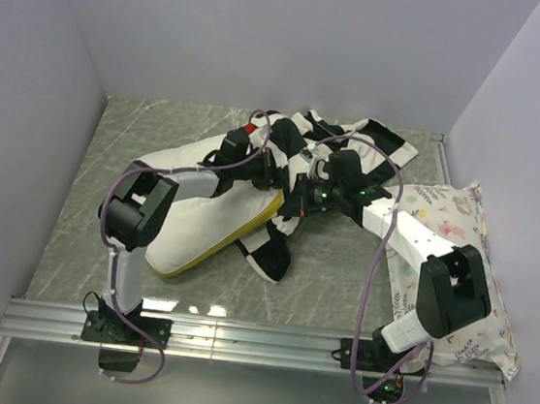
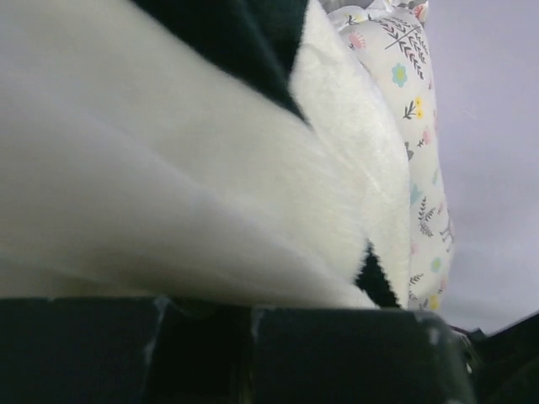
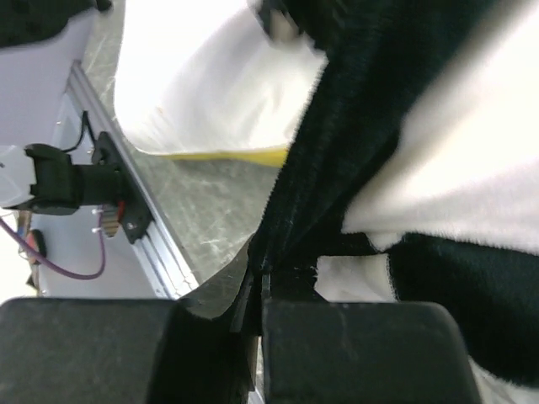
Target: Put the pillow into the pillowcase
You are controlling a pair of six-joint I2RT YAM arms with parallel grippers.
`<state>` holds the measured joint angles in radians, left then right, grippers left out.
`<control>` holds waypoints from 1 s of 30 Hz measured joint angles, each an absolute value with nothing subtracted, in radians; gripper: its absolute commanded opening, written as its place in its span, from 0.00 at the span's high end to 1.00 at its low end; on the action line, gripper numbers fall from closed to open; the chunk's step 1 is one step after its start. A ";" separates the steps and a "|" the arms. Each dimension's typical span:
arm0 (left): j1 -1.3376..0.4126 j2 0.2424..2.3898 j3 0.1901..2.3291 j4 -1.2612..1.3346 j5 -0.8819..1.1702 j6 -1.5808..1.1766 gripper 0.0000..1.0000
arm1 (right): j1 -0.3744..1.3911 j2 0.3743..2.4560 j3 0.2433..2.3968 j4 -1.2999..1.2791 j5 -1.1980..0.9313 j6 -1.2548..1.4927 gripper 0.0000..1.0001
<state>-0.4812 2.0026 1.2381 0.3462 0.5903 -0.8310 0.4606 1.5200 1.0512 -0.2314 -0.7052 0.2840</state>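
The white pillow (image 1: 205,216) with a yellow band lies left of centre, its far end at the crumpled black and white checkered pillowcase (image 1: 354,153). My left gripper (image 1: 275,171) sits at the case's near edge. In the left wrist view its jaws (image 2: 250,307) are shut with the case's plush white fabric (image 2: 168,194) pressed right over them. My right gripper (image 1: 308,195) is close beside the left one. In the right wrist view it (image 3: 259,290) is shut on a black edge of the pillowcase (image 3: 337,168), with the pillow (image 3: 202,76) and its yellow band beyond.
A white pillow printed with plants (image 1: 462,273) lies along the right wall, also in the left wrist view (image 2: 421,168). Walls close in the table on the left, back and right. A metal rail (image 1: 254,342) runs along the near edge. The left arm's base (image 3: 67,181) shows by the rail.
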 measured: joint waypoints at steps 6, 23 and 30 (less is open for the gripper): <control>-0.537 1.995 1.238 0.340 0.551 -0.831 0.50 | 0.480 1.536 1.077 -0.227 -0.725 0.326 1.00; -0.432 1.297 1.031 -0.306 0.543 0.078 0.06 | 0.415 1.551 1.066 -0.288 -0.717 0.302 1.00; -0.532 1.388 0.857 -0.294 0.362 0.286 0.01 | 0.415 1.576 1.066 -0.333 -0.684 0.279 1.00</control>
